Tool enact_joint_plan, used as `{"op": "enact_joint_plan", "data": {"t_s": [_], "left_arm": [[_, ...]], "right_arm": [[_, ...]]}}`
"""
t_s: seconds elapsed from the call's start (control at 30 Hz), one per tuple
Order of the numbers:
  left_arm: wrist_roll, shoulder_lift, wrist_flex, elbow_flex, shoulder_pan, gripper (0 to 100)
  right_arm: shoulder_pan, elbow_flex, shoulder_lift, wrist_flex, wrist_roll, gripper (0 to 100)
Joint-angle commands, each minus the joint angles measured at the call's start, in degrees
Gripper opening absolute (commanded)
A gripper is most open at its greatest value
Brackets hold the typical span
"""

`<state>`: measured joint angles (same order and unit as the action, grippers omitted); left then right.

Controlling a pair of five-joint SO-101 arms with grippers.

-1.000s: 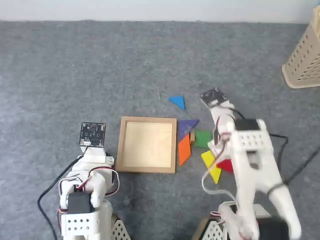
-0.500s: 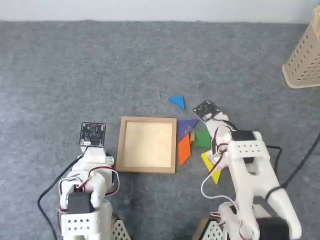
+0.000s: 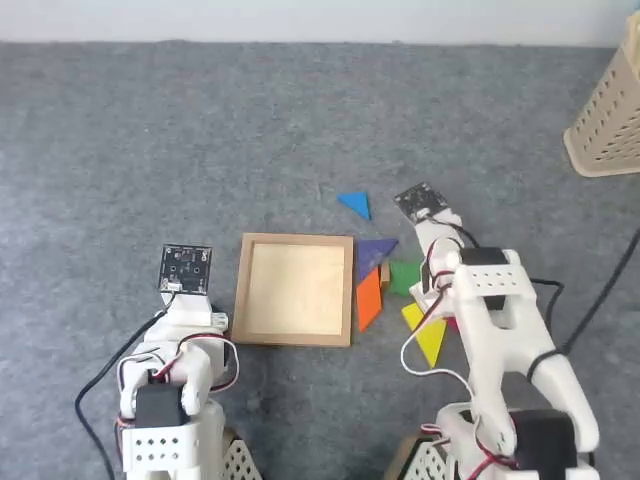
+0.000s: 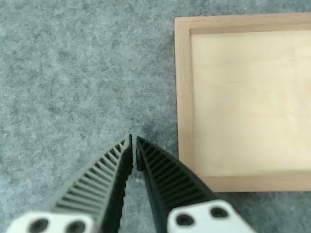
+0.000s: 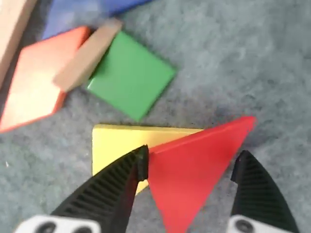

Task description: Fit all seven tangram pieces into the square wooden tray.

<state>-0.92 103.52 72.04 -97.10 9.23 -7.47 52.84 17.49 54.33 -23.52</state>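
The square wooden tray (image 3: 295, 290) lies on the carpet with nothing in it. To its right lie a purple triangle (image 3: 375, 250), an orange parallelogram (image 3: 369, 297), a green square (image 3: 405, 277) and a yellow triangle (image 3: 428, 338); a blue triangle (image 3: 355, 204) sits farther back. My right gripper (image 5: 192, 165) is open, low over the red triangle (image 5: 194, 170), one finger on each side. The red triangle overlaps the yellow triangle (image 5: 121, 141). A tan piece (image 5: 87, 56) leans across orange and green. My left gripper (image 4: 133, 141) is shut over bare carpet beside the tray's edge (image 4: 183, 97).
A beige slatted basket (image 3: 610, 110) stands at the far right edge. The left arm (image 3: 170, 370) sits near the front left, the right arm (image 3: 495, 310) over the pieces. Open grey carpet stretches behind the tray.
The right arm has come down and drawn in over the red and yellow triangles, its wrist shifting toward the tray and then slightly back. The left arm has not moved.
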Motion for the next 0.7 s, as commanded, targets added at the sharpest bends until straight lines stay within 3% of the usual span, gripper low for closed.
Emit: {"op": "enact_joint_plan", "data": {"t_s": [0.0, 0.3, 0.5, 0.67], "left_arm": [[-0.18, 1.05, 0.35, 0.57, -0.26, 2], [-0.18, 1.05, 0.35, 0.57, -0.26, 2], [-0.18, 1.05, 0.35, 0.57, -0.26, 2], [-0.18, 1.05, 0.35, 0.57, -0.26, 2]], "right_arm": [[0.31, -3.96, -1.45, 3.38, 4.04, 29.9], [0.13, -6.51, 3.74, 8.66, 8.26, 30.0], [-5.93, -6.42, 5.23, 8.92, 8.53, 30.0], [-8.48, -6.42, 6.55, 13.14, 0.79, 30.0]]}}
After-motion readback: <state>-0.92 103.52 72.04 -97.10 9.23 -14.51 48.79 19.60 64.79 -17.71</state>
